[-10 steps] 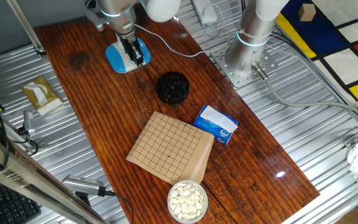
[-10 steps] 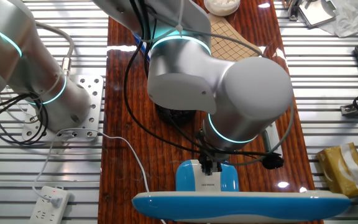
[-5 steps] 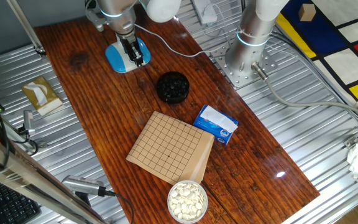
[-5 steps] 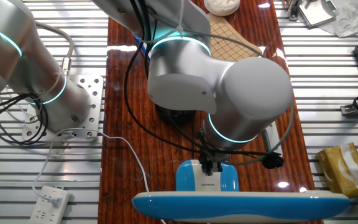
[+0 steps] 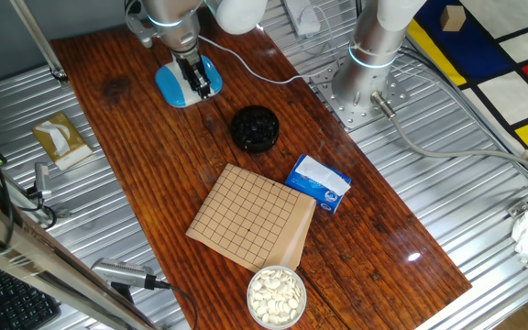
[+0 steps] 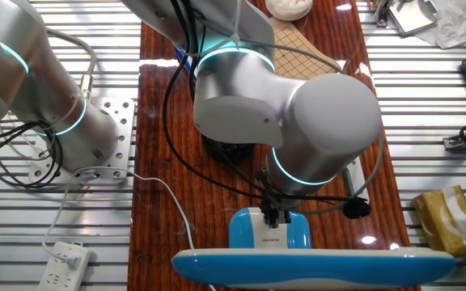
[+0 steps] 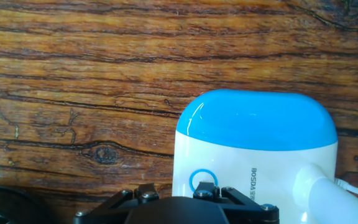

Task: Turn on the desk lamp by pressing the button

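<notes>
One word, "BOSDA", is printed sideways on the white patch of the lamp (image 7: 257, 149) base, beside a blue ring marking the button (image 7: 203, 183). The lamp stands at the far end of the wooden table (image 5: 154, 165), near a black bowl (image 5: 254, 127), its blue rounded end pointing away from the white neck. The gripper (image 5: 196, 81) is held directly over the base; its fingers are partly parted.

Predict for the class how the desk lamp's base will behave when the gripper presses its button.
The desk lamp probably stays put: its base sits flat and wide on the table. Its glossy shell may let the gripper slip sideways. The long head overhead could wobble slightly.
</notes>
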